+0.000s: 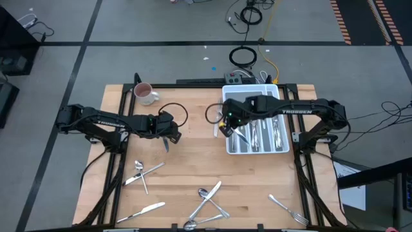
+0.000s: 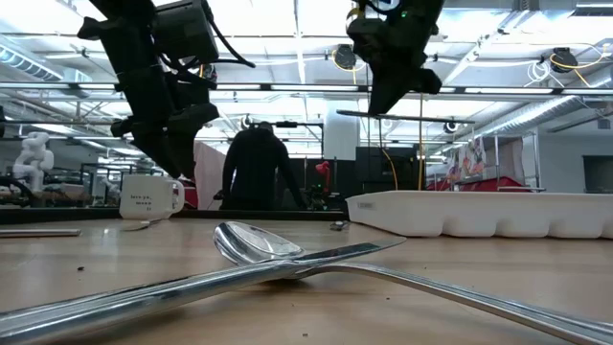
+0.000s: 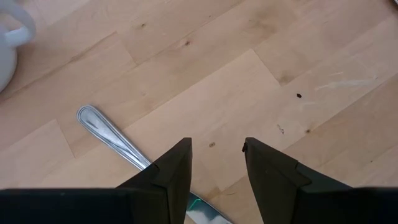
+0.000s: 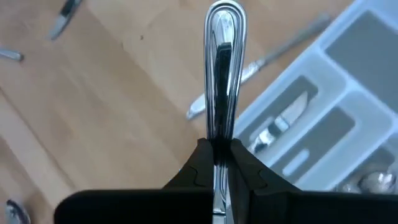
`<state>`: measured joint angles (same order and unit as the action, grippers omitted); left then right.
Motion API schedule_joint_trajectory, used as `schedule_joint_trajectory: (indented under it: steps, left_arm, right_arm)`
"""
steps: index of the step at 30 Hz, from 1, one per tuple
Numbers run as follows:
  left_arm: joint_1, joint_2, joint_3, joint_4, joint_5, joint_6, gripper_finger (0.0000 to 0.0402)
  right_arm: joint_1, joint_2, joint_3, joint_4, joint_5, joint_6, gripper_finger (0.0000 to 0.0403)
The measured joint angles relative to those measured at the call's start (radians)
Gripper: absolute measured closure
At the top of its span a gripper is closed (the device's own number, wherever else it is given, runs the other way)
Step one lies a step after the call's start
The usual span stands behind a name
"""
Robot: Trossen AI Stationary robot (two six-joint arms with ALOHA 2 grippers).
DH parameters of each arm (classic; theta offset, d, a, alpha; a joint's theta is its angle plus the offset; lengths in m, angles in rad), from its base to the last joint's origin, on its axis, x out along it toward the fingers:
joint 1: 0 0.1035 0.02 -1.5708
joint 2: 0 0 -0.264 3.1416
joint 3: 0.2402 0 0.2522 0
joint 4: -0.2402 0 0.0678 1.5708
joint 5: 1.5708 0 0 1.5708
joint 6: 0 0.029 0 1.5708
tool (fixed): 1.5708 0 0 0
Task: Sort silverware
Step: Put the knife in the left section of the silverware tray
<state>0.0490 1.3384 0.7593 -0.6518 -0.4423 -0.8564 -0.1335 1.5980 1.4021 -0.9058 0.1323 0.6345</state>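
Observation:
Silverware lies scattered on the wooden table: a spoon and knife [image 1: 140, 171], a knife [image 1: 145, 209], a crossed heap [image 1: 206, 201] and a fork [image 1: 287, 209] toward the near edge. The white tray [image 1: 280, 96] at the far right holds several pieces. My right gripper [image 1: 226, 127] hangs above the tray's left edge, shut on one piece of silverware [image 4: 224, 74]. My left gripper [image 3: 216, 163] stands open at the table's left middle, above a knife [image 3: 107, 132] that lies flat on the wood and runs under one finger. Nothing is between its fingers. My right gripper pinches the piece's slim shaft [image 4: 218, 138] between its two fingers. The ridged, rounded handle end [image 4: 225, 22] sticks out beyond the fingertips. The fingers slant down from above, and the piece runs along them, lifted clear of table and tray. Its other end is hidden behind the fingers.
A white-and-pink mug [image 1: 145, 94] stands at the far left, close behind my left arm. One more knife [image 4: 258, 65] lies on the table beside the tray's left wall. Bare wood lies between the two grippers. A person stands beyond the table's far edge [image 2: 257, 168].

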Motion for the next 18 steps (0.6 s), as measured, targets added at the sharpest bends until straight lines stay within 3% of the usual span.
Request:
schedule_joint_trajectory:
  steps: [7, 18]
  left_arm:
    - [0.000, 0.000, 0.000, 0.000, 0.000, 0.000, 0.0246]
    - [0.000, 0.000, 0.000, 0.000, 0.000, -0.001, 0.0246]
  right_arm:
    - [-0.018, 0.003, 0.000, 0.050, 0.002, -0.527, 0.0402]
    - [-0.044, 0.004, 0.000, -0.124, -0.006, -1.361, 0.0403]
